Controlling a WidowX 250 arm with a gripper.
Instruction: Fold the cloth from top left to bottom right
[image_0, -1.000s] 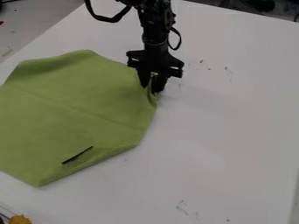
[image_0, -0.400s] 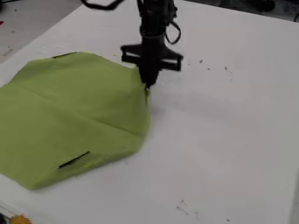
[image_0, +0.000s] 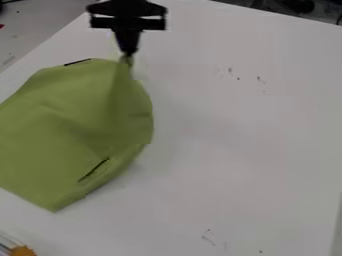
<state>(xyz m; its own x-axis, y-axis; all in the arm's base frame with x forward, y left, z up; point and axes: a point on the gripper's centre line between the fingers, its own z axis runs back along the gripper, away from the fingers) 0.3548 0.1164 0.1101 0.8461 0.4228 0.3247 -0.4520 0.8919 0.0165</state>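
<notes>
Hand (image_0: 127, 52) at 11 o'clock in view, clamped on green cloth (image_0: 67, 122), edge pinched up to a peak. Rest of cloth spreads from hand toward 7 o'clock, lying at 9 o'clock in view on white tabletop (image_0: 234, 150).

A robot lab or workshop, by the look of it.
The strongest sign is the black mechanical hand (image_0: 128, 52) over a plain white tabletop (image_0: 234, 150), whose surface carries small dark scuffs (image_0: 260, 81), like a work surface in use. A grey surface (image_0: 43, 22) lies beyond its upper-left edge, and dark, hard-to-identify objects (image_0: 297, 5) sit past the far edge at upper right. An orange-yellow piece (image_0: 23, 251) shows in the lower-left corner. Whether it is a lab or a workshop, I cannot tell.
</notes>
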